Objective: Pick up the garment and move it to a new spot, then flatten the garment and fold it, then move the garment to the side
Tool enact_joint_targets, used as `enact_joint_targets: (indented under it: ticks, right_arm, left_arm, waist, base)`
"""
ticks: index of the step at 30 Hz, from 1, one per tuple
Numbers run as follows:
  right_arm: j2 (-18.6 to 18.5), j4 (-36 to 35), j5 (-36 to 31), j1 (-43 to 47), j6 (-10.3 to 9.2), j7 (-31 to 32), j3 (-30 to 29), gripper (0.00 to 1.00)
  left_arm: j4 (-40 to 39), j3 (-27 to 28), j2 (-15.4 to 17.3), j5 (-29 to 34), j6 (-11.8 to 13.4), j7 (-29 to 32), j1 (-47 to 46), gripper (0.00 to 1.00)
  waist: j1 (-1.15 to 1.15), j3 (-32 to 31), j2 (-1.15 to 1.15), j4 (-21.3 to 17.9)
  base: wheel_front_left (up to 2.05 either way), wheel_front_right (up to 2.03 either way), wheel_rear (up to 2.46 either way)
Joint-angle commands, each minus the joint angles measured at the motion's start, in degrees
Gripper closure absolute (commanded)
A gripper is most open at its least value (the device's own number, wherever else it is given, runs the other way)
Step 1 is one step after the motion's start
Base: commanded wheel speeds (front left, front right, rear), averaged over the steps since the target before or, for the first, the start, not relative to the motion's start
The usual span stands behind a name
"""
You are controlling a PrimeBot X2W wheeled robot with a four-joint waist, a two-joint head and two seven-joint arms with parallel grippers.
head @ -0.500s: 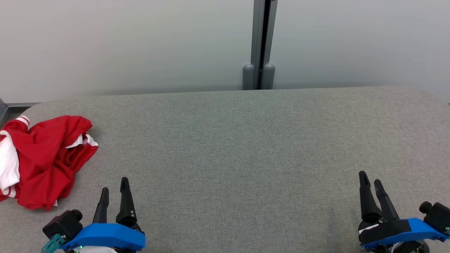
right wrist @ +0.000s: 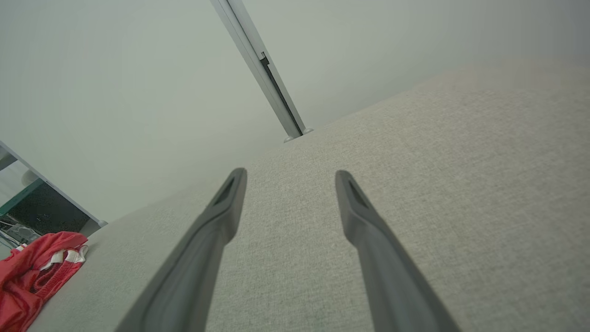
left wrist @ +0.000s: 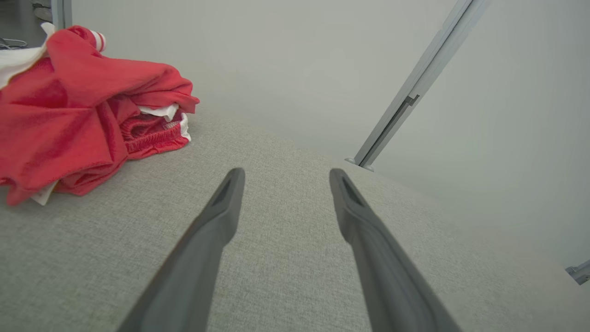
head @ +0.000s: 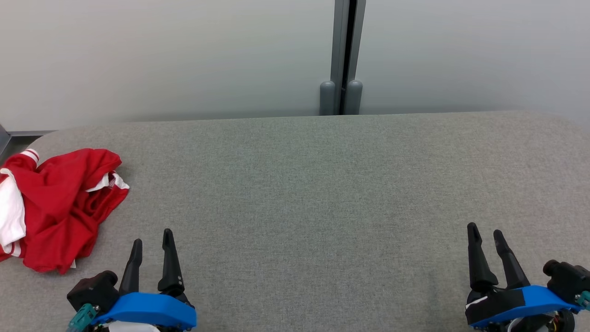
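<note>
While my left hand [head: 152, 237] hangs spread and empty over the near edge of the grey fabric surface [head: 313, 184], my right hand [head: 484, 229] does likewise, well apart on the other side: two hands, both holding nothing. One garment [head: 55, 207], red with white trim, lies crumpled at the surface's left end, near my left hand but apart from it. Behind stands a pale wall [head: 161, 55] with one grey upright post [head: 343, 55].

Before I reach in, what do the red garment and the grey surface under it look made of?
Red garment: probably soft knit jersey, matte, with white panels and striped cuffs; it lies in loose crumpled folds. Grey surface: seemingly woven upholstery cloth, matte, with a fine flecked weave.
</note>
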Motion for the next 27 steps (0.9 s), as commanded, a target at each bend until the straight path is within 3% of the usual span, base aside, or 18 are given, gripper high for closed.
enact_joint_targets:
  ticks: [1, 27]
  right_arm:
    - [-0.5, -0.8, -2.1, -0.4, 0.12, -0.6, 0.1, 0.0]
    - [-0.5, -0.4, -14.6, 0.7, 0.13, -3.8, 0.7, 0.0]
  left_arm:
    - [-0.4, -0.3, 0.5, 2.0, 0.1, -0.6, -0.4, 0.0]
    - [1.8, -1.9, 0.8, 14.5, 0.6, -3.7, 0.3, 0.0]
  waist:
    - [0.0, 0.0, 0.0, 0.0]
    - [0.0, -0.3, 0.0, 0.3]
  base:
    - [0.0, 0.0, 0.0]
    - [0.0, 0.0, 0.0]
